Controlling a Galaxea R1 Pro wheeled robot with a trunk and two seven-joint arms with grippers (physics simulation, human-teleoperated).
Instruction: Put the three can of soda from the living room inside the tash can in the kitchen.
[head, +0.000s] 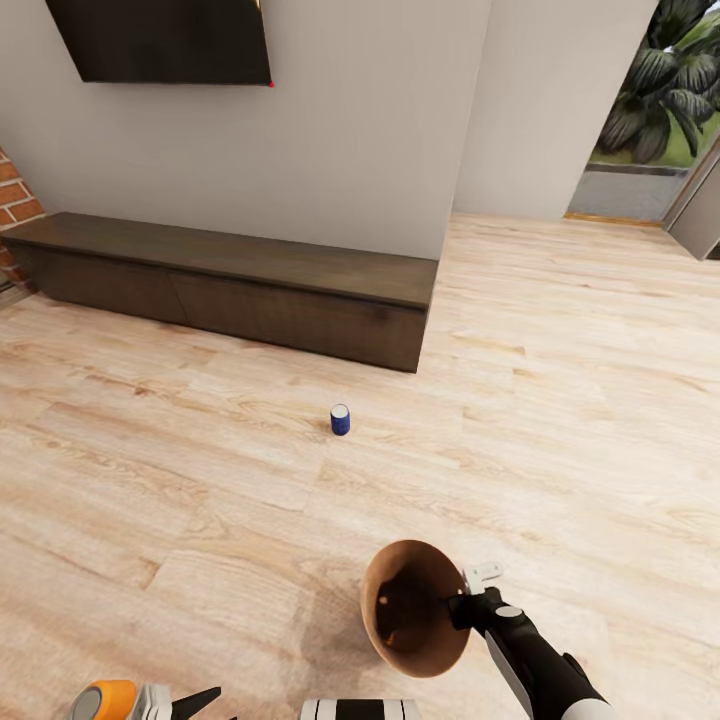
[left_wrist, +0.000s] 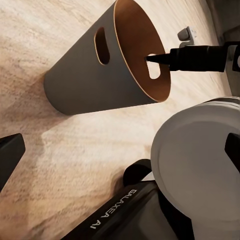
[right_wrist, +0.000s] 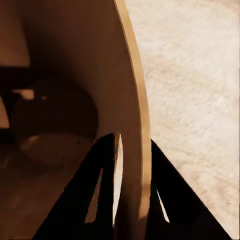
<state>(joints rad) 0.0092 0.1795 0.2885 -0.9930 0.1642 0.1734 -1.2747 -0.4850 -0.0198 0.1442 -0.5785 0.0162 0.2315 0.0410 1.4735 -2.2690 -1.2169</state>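
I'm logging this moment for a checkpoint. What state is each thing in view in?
trash can: held tilted off the floor, its rim pinched by the right hand.
right hand: shut on the trash can's rim, one finger inside, one outside.
blue soda can: upright on the floor, alone, in front of the cabinet.
left hand: empty.
television: screen dark.

Bright, even, soft rendered light, pale wood plank floor (head: 560, 380) evenly lit, faint soft shadow beneath the tilted round copper-brown bin (head: 415, 610), dim brown interior, wide-angle bending at edges, wrist views slightly soft.
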